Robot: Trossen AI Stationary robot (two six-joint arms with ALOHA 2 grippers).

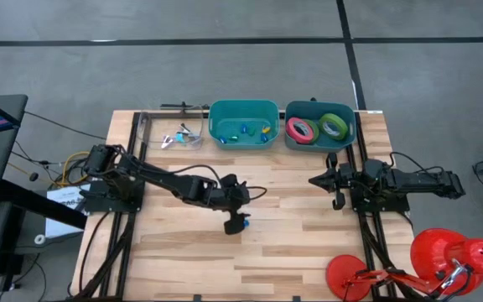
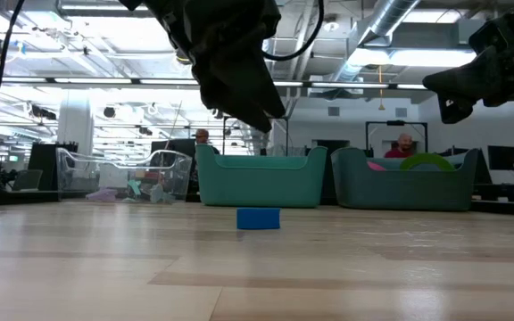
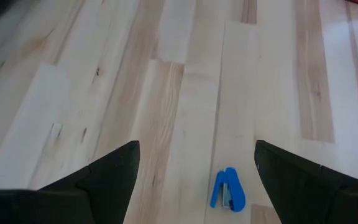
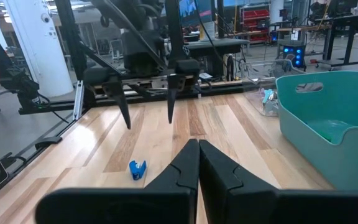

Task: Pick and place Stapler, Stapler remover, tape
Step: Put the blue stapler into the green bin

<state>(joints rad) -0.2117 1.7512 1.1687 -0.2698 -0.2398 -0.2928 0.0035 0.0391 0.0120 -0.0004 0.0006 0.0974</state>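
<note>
A small blue stapler (image 3: 229,190) lies flat on the wooden table, near its middle (image 1: 246,225); it also shows in the low view (image 2: 258,218). My left gripper (image 3: 196,149) hovers above it, open, fingers pointing down, touching nothing (image 4: 148,123). A pink-red tape roll (image 1: 302,129) and a green tape roll (image 1: 334,126) lie in the grey-blue bin (image 1: 349,138); a third roll, also green, lies between them. My right gripper (image 4: 197,149) is shut and waits at the table's right side (image 1: 317,179).
A teal bin (image 1: 221,113) at the far edge holds several tiny coloured pieces. A clear container (image 1: 183,138) stands to its left. Red round objects (image 1: 455,256) sit at the table's near right corner. Bare wood (image 1: 183,252) spreads around the stapler.
</note>
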